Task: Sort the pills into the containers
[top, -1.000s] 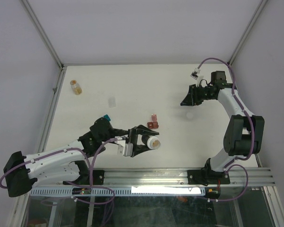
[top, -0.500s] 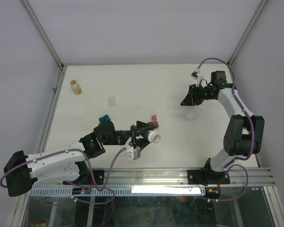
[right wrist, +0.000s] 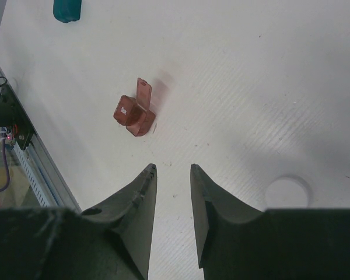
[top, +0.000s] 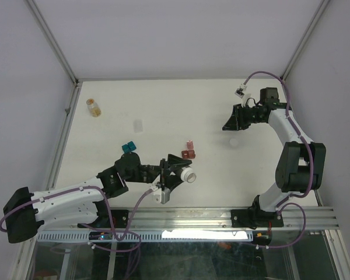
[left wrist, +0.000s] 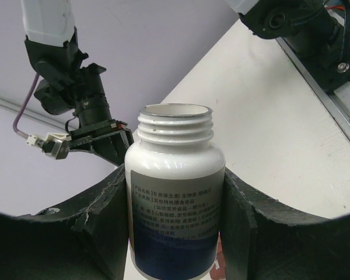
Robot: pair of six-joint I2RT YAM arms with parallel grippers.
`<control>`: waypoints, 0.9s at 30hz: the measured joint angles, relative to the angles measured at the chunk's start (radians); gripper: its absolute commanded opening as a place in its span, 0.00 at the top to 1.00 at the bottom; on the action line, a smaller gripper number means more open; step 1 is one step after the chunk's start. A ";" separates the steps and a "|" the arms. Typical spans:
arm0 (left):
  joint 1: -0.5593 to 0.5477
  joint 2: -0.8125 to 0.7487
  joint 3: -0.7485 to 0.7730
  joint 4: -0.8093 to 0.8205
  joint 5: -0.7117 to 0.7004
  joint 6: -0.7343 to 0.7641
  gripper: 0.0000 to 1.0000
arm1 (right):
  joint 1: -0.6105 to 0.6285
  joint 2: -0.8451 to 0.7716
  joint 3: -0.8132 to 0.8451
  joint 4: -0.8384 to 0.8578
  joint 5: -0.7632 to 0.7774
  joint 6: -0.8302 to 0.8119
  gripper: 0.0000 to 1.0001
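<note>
My left gripper (top: 181, 170) is shut on an open white bottle (top: 187, 174), which is held above the table near the front with its mouth pointing right. In the left wrist view the bottle (left wrist: 174, 192) sits upright between both fingers, uncapped. The dark red container (top: 189, 153) lies just beyond it with its lid open, and it also shows in the right wrist view (right wrist: 134, 115). The teal container (top: 128, 147) lies to the left. My right gripper (top: 229, 124) is slightly open and empty (right wrist: 171, 170), hovering at the right. No pills show.
A white bottle cap (top: 235, 142) lies below the right gripper and also shows in the right wrist view (right wrist: 287, 191). A small amber vial (top: 93, 107) lies at the far left. A small clear piece (top: 139, 125) lies mid-left. A rail (top: 181, 219) runs along the front edge.
My left wrist has rolled with the bottle in its grip and come down slightly, uncovering more of the teal container. The right arm has not moved.
</note>
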 measured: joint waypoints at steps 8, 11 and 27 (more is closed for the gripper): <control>-0.003 0.019 -0.023 0.031 -0.031 0.017 1.00 | 0.000 -0.008 0.000 0.000 -0.001 0.000 0.67; -0.031 0.044 -0.026 0.056 -0.051 0.108 1.00 | 0.000 -0.009 0.000 0.000 -0.002 0.000 0.67; -0.089 0.077 0.020 0.035 -0.067 0.140 1.00 | 0.000 -0.009 0.000 -0.008 -0.025 -0.002 0.67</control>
